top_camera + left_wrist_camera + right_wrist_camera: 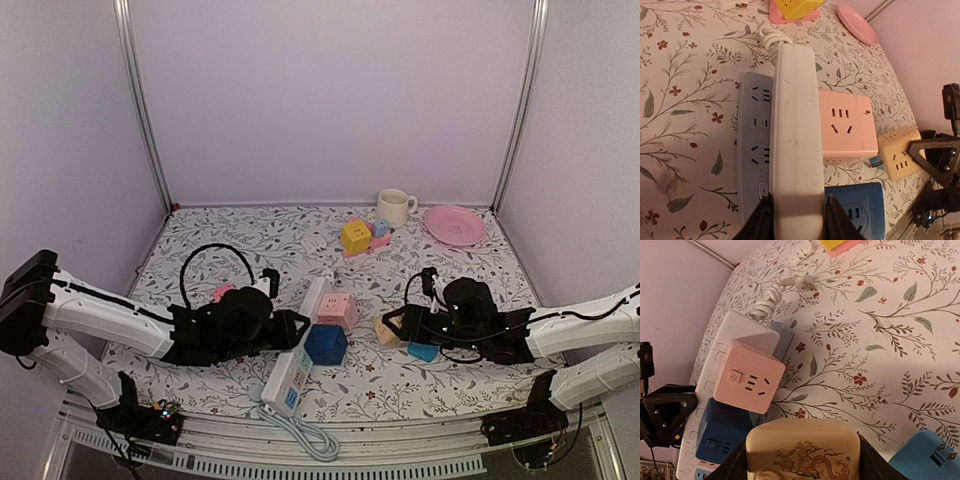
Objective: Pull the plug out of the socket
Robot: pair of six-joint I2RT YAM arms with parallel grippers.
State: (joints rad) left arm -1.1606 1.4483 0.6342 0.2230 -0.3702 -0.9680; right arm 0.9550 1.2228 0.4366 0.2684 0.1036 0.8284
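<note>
A black cable looped over the flowered bench at far left. Beside it, the jaws of the left gripper were clamped on the long sides of the white power strip, which ran from the near edge toward the middle of the bench. In the left wrist view a grey-blue strip lay flush against the white one on its left. A pink cube and, nearer the arms, a blue cube sat on the white power strip just right of the left jaws, standing between the two grippers. Right of them, the cream plug was off the strip and apart from both cubes. It was gripped between the jaws of the right gripper, which pressed on its two sides with a dragon pattern facing the wrist camera. A light blue plug lay on the bench just beside the right jaws, prongs showing. Toward the back wall stood a yellow cube on a pink base. A cream mug stood behind it, and a pink plate sat in the far right corner, all well apart from the arms.
</note>
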